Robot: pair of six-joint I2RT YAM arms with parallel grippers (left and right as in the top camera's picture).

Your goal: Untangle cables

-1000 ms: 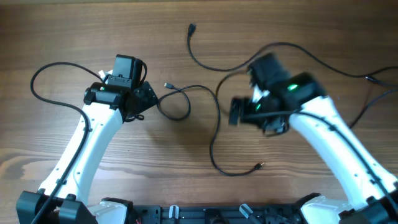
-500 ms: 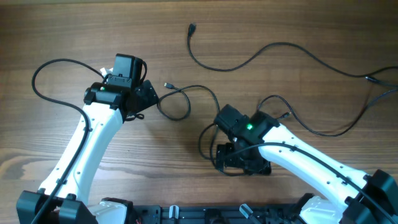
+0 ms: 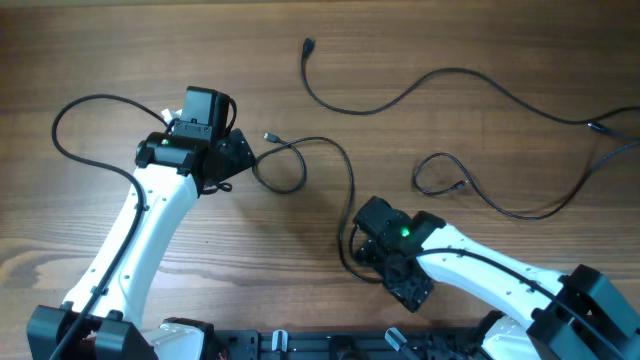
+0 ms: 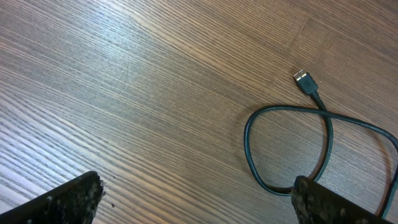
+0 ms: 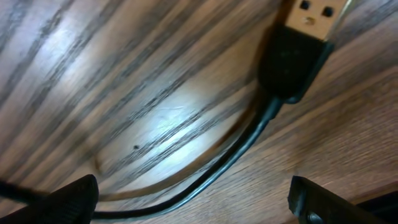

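Three thin black cables lie on the wooden table. One runs from a silver plug (image 3: pixel 268 135) (image 4: pixel 301 76) through a small loop (image 3: pixel 281 176) (image 4: pixel 287 149) down to a gold-tipped plug (image 5: pixel 311 12). My left gripper (image 3: pixel 238 158) (image 4: pixel 199 208) is open just left of that loop, and the loop lies well below its right finger (image 4: pixel 333 204). My right gripper (image 3: pixel 392 272) (image 5: pixel 199 208) hangs low and open over this cable's (image 5: pixel 217 171) lower end, which passes between its fingers. A second cable (image 3: pixel 420 85) snakes across the back. A third cable (image 3: pixel 440 175) curls to the right.
The thicker black robot wire (image 3: pixel 75 115) arcs out left of the left arm. The arm bases and a black rail (image 3: pixel 320 345) line the table's front edge. Bare wood (image 3: pixel 290 260) lies between the two arms.
My right arm has swung from the middle of the table down toward the front edge, over the lower plug end. The curled cable on the right has come into view. The left arm has not moved.
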